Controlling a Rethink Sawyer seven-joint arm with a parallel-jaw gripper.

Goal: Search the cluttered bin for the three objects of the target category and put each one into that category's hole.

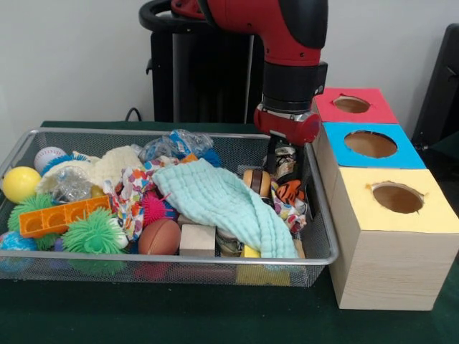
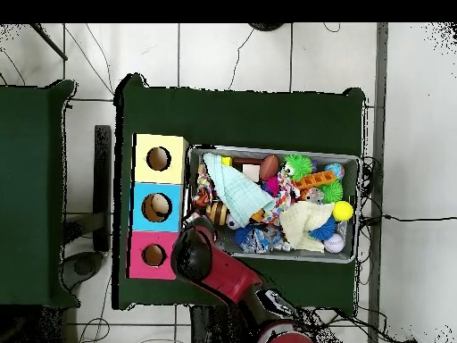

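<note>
Right, your gripper (image 1: 288,179) is down inside the bin (image 1: 215,259), at the 3 o'clock end of it in the front view, just beside the row of boxes. Its black fingers (image 1: 307,188) stand either side of the orange black-striped tiger (image 1: 290,191), but they are open, not clenched on it, merely straddling it.

Touching the tiger at its 9 o'clock sits a striped wooden bead (image 1: 256,182). A pale green cloth (image 1: 226,204) sprawls from the bin's centre toward 5 o'clock. At the cloth's 7 o'clock you have a wooden block (image 1: 197,239) and a small brown football (image 1: 159,236) side by side. Over at 9 o'clock: a yellow ball (image 1: 20,183), an orange perforated block (image 1: 63,216) and green spiky balls (image 1: 95,236).

Outside the bin at 3 o'clock, three boxes line up touching: yellow-topped box (image 1: 398,215) nearest the camera, blue-topped box (image 1: 373,145) in the middle, red-topped box (image 1: 353,105) farthest. From overhead, the arm (image 2: 228,272) covers the bin's corner beside the red-topped box.
</note>
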